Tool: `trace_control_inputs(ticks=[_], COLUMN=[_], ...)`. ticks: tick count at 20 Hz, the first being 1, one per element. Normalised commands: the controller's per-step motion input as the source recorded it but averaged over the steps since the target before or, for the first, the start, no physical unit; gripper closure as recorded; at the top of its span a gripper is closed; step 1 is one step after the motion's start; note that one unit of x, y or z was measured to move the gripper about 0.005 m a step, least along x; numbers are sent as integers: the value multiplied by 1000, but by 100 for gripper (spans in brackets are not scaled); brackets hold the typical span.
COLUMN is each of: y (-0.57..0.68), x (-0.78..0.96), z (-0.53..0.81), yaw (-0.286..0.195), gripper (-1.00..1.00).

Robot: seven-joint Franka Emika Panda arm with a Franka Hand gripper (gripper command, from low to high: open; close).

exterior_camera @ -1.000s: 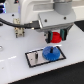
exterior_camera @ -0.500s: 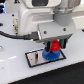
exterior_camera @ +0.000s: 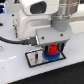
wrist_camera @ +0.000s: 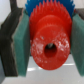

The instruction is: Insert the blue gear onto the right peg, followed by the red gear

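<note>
The red gear [exterior_camera: 52,49] is held flat between the fingers of my gripper [exterior_camera: 52,51], which is shut on it. Directly below it lies the blue gear [exterior_camera: 48,56], resting on the grey, black-bordered plate [exterior_camera: 33,59]; the two gears look close together or touching. The right peg is hidden under the gears. In the wrist view the red gear [wrist_camera: 47,37] fills the picture, its centre hole showing dark. The teal pads [wrist_camera: 20,47] press on it from both sides. Blue gear teeth [wrist_camera: 31,6] show past its rim.
The plate lies on a white table [exterior_camera: 15,70]. A black cable [exterior_camera: 12,41] runs from the arm toward the exterior view's left. The white arm body [exterior_camera: 35,22] hangs over the back of the plate.
My gripper has come down with the red gear, from higher above the plate to just over the blue gear. The blue gear has stayed on the plate.
</note>
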Motion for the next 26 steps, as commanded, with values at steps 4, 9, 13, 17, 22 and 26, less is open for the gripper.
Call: trace_control_inputs(ticks=[4,9,13,17,22,26], y=[-33,-59,-38,20,182,118], x=[123,46,20,-1,-10,-14], z=[-185,-179,-72,128,702,581], yaw=[0,0,0,0,0,0], gripper=[100,-100,-100,-100,-100,-100])
